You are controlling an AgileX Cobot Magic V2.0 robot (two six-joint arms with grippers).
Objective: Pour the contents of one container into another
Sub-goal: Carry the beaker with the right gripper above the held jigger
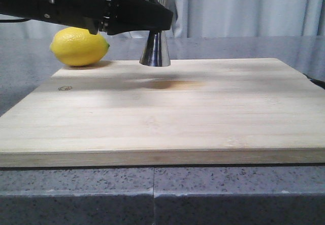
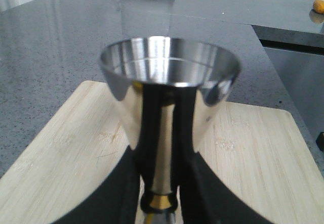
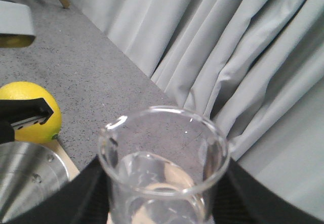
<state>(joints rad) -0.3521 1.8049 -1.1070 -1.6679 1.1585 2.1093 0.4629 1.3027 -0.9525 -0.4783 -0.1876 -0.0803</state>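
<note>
Nearest the front camera runs the grey speckled stone bench (image 1: 76, 194), and on it lies a pale rectangular wooden cutting board (image 1: 167, 118) that fills most of the view. Above the board, left of centre, is held the tall shiny steel hourglass-shaped jigger (image 1: 155, 50) with its thin gold band, upright with its lower cone clear of the wood; a yellow lemon (image 1: 79, 46) rests just off the board's far left corner.

From the left wrist camera, the left end effector (image 2: 159, 183) is closed around the jigger's narrow waist, its black fingers (image 2: 187, 183) flanking the gold band, with the open upper cup facing up. Some liquid seems to lie inside the cup, though the reflections make that uncertain.

The right end effector (image 3: 164, 206) grips the small clear glass beaker with a rolled rim (image 3: 163, 158); its black fingers (image 3: 83, 193) press both sides of the glass. The beaker is raised above the board and looks tilted, with a little clear liquid inside.

What the pour turns on is the lip over the cup: in the right wrist view the jigger's steel rim (image 3: 30, 178) sits just beside and below the beaker, towards the lemon. The left wrist view shows glass just above the jigger's far rim. The beaker's mouth is not yet over the cup.
</note>
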